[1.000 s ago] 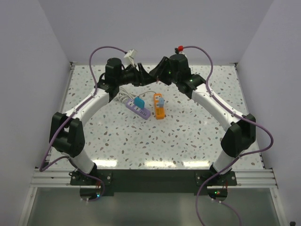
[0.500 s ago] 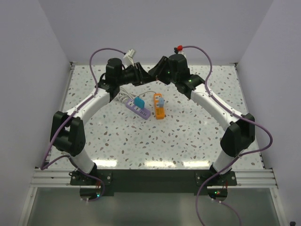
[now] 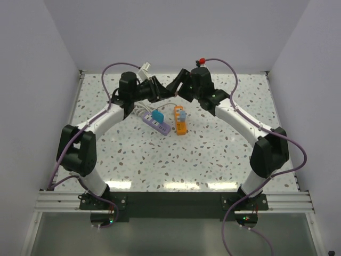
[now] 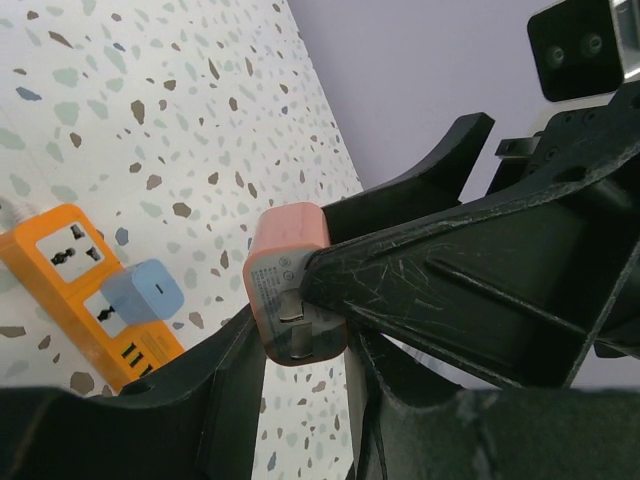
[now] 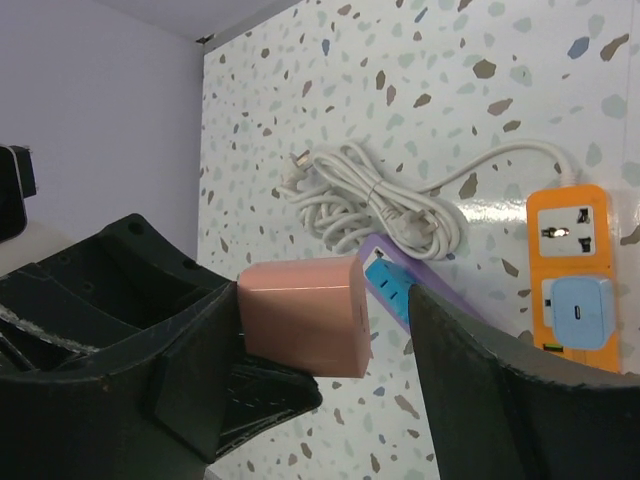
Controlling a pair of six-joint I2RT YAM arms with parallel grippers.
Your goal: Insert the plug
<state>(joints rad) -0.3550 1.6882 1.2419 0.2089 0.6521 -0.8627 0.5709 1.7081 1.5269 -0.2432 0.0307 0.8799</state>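
Pink plug point(image 5: 300, 315) changes hands above the table point(image 3: 213, 154).
Left gripper point(image 3: 155, 89) has clamped onto it; right gripper point(image 3: 177, 84) has spread open, one jaw plainly clear.

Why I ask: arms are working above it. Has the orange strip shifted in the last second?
No. The orange strip lies where it did, still alongside the purple strip.
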